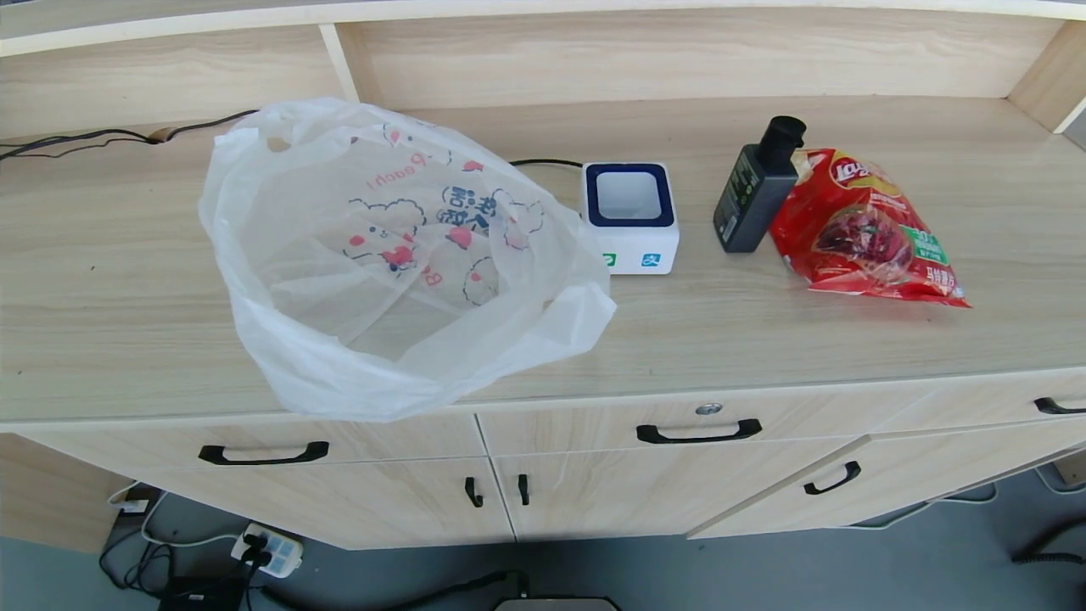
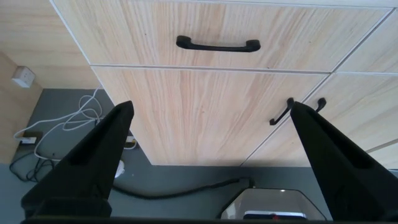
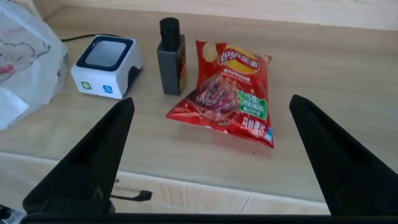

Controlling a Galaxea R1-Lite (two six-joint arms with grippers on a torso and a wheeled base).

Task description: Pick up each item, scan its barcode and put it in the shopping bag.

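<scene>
Chips bag (image 3: 233, 71) | on counter (image 3: 348, 74) | ahead of wide-spread right gripper (image 3: 211, 101), apart

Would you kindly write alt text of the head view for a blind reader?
On a wooden counter, an open white shopping bag sits left of a white barcode scanner; a dark bottle and red chip bag lie to its right.
</scene>
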